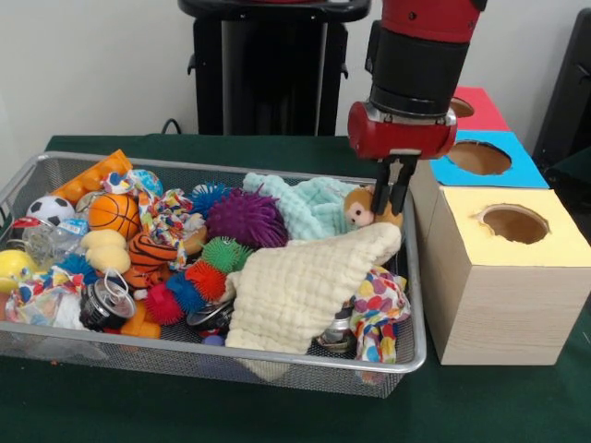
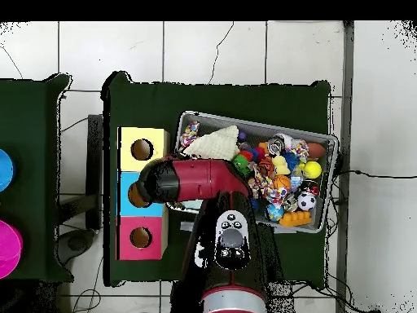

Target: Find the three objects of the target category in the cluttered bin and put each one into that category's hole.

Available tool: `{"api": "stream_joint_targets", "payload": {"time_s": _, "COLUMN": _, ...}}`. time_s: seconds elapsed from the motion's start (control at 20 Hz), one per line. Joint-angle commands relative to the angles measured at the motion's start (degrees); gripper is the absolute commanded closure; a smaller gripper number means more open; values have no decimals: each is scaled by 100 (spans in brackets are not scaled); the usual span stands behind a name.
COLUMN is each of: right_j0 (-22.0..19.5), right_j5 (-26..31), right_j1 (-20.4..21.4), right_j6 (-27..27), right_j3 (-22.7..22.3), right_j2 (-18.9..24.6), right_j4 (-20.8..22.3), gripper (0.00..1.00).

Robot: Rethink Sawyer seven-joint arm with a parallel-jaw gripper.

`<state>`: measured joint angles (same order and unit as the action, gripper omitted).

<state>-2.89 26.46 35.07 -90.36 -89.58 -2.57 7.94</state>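
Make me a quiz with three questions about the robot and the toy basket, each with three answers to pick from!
1. Where does the gripper hang?
A. Over the basket's end next to the boxes
B. Over the basketball
C. Above the yellow box

2. How many boxes with round holes stand beside the wire basket?
A. One
B. Three
C. Five

3. What state is the small tan plush toy in?
A. Dropped into a hole
B. Lying on the green table
C. Right at the gripper's fingertips, by the cream cloth

Answers: 1 A, the fingers come down at the basket's end nearest the boxes. 2 B, one yellow, one blue, one red. 3 C, its face shows beside the dark fingers; whether they grip it is unclear.
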Motion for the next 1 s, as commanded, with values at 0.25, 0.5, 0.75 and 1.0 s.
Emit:
{"api": "stream_joint_targets", "payload": {"time_s": 0.25, "right_j0": 0, "right_j5": 948, "right_j1": 529, "right_j6": -816, "right_j3": -516, "right_j2": 1, "right_j4": -202, "gripper": 100}}
{"api": "stream_joint_targets", "payload": {"time_s": 0.5, "right_j0": 52, "right_j5": 1131, "right_j1": 685, "right_j6": -872, "right_j3": -577, "right_j2": -37, "right_j4": -235, "gripper": 100}}
{"api": "stream_joint_targets", "payload": {"time_s": 0.75, "right_j0": 202, "right_j5": 1304, "right_j1": 916, "right_j6": -1136, "right_j3": -841, "right_j2": -200, "right_j4": -294, "gripper": 100}}
{"api": "stream_joint_targets", "payload": {"time_s": 1.0, "right_j0": 343, "right_j5": 1423, "right_j1": 1090, "right_j6": -1248, "right_j3": -1090, "right_j2": -324, "right_j4": -386, "gripper": 100}}
